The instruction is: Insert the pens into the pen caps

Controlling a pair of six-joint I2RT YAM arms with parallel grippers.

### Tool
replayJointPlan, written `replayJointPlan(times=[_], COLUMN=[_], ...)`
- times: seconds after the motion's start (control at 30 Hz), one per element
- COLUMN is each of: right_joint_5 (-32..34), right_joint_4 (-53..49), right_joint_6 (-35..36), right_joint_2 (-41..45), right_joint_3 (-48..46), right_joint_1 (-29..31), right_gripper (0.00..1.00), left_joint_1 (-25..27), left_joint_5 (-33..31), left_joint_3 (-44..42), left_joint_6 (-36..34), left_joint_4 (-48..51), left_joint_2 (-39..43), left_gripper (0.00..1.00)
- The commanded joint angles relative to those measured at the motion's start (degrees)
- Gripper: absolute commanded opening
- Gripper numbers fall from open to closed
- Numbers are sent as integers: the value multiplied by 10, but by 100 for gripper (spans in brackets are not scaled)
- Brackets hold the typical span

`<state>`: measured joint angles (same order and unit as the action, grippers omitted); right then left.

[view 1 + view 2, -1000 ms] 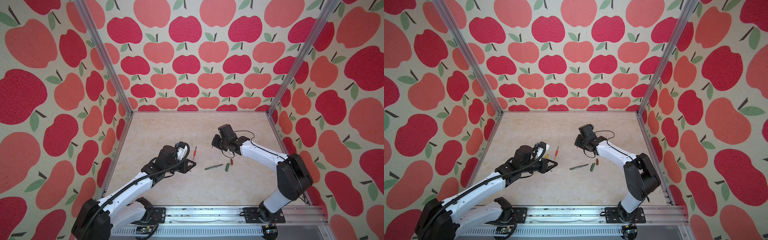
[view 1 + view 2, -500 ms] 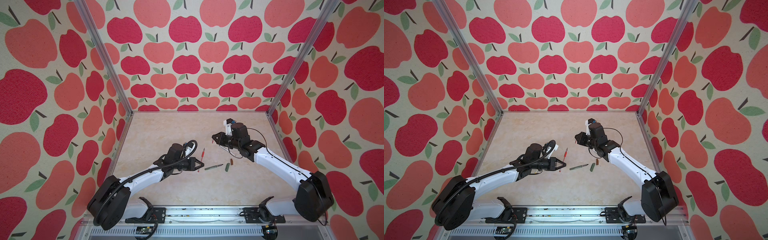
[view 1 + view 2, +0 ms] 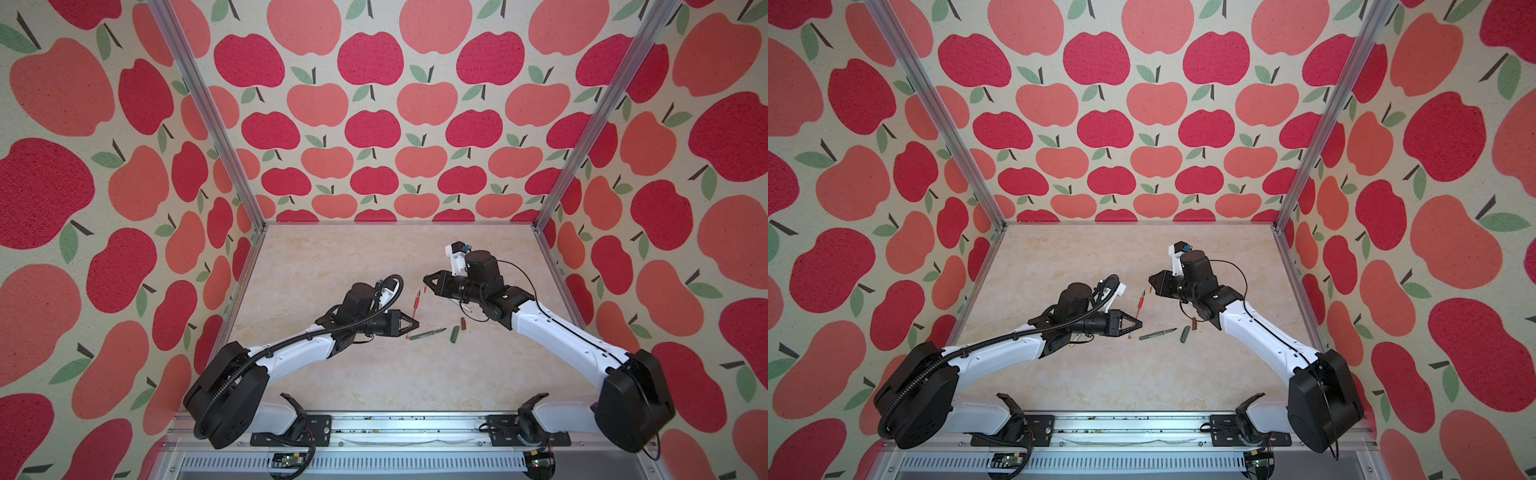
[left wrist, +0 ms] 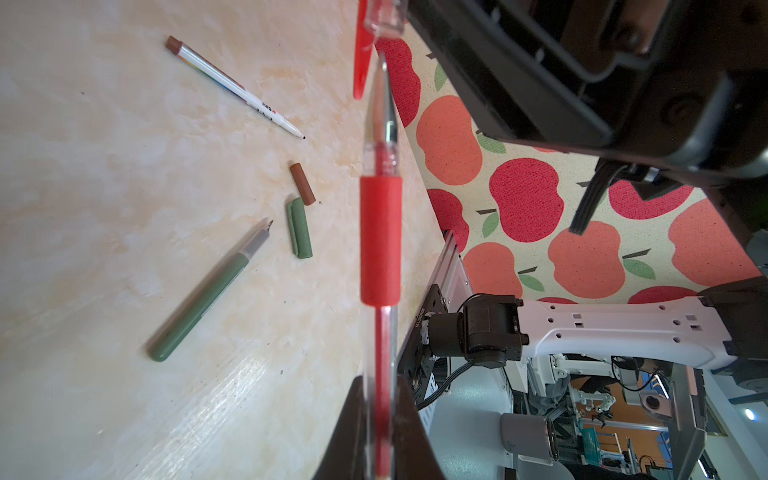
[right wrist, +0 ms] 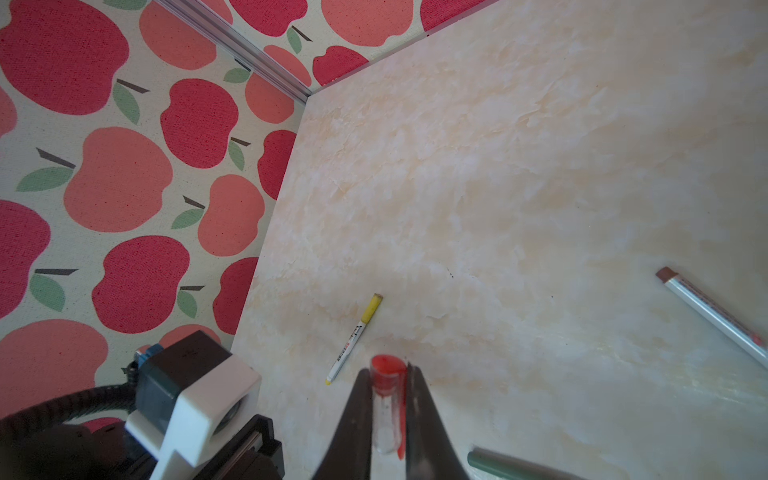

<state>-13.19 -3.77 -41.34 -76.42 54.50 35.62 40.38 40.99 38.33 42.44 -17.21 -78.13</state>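
Change over the last second: the left arm has swung in toward the middle, and the right arm has turned with its gripper staying in about the same place. The left gripper [image 3: 413, 325] and right gripper [image 3: 427, 286] now nearly meet above the marble-look tabletop [image 3: 332, 257].

The left gripper pinches the slim red gel pen with rubber grip [image 4: 380, 232] by its back end, tip aimed at the right claw. The right gripper is clamped on the short clear-and-red clipped pen cap [image 5: 385, 395], mouth facing the pen.

1 second back the 2 parts were well apart. In the left wrist view the metal tip now sits right at the cap's mouth, roughly in line; we cannot tell if it has entered. We judge alignment is done and the push-in is next. A small tilt could make the tip skid off the rim.

The rest lies on the tabletop, unmoved:
- The dark green pen [image 3: 428, 333] is uncapped, with the stubby dark green cap [image 3: 455, 333] just beside its tip.
- The brown cap [image 3: 463, 323] is near that.
- The white pen with brown end [image 4: 237, 85] is uncapped.
- The white pen with yellow cap [image 5: 357, 332] looks already capped, so we count 1 of 4 done.
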Motion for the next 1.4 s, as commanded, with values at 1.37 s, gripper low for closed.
replayJointPlan(times=[1.37], right_joint_5=[-13], right_joint_4=[33], right_joint_6=[-8], right_joint_2=[-8], right_joint_3=[-1], right_joint_1=[9], right_gripper=[14], left_joint_1=[10], left_joint_5=[-6], left_joint_3=[26], left_joint_6=[-4], left_joint_4=[-20], left_joint_2=[-17], left_gripper=[0])
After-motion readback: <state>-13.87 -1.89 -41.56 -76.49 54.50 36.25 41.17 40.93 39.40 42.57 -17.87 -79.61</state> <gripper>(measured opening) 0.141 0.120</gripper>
